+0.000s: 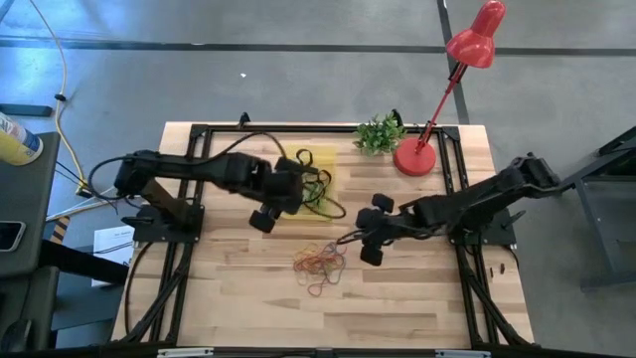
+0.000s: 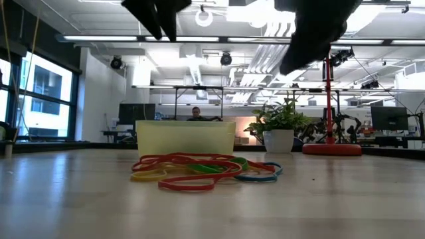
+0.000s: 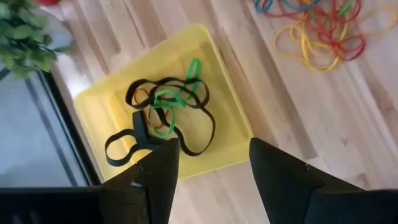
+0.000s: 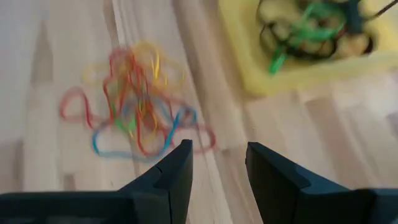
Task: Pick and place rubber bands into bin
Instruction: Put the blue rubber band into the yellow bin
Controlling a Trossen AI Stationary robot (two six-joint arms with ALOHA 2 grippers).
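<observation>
The yellow bin (image 1: pixel 326 167) stands at the table's far middle, and black and green rubber bands (image 3: pixel 169 111) lie in it. Every black loop (image 3: pixel 118 149) lies within the bin's walls. A heap of red, yellow, orange, blue and green rubber bands (image 1: pixel 320 266) lies loose on the wood nearer the front edge, also visible in the right wrist view (image 4: pixel 134 102). My left gripper (image 3: pixel 214 168) hovers open above the bin's near-left side (image 1: pixel 283 204), with nothing between its fingers. My right gripper (image 4: pixel 217 168) is open and held above the table just right of the heap (image 1: pixel 360 239).
A small potted plant (image 1: pixel 380 132) and the round red base of a lamp (image 1: pixel 415 157) stand at the far right, behind the bin. Black frame rails (image 1: pixel 189 249) run along the table's left and right sides. Bare wood lies in front of the heap.
</observation>
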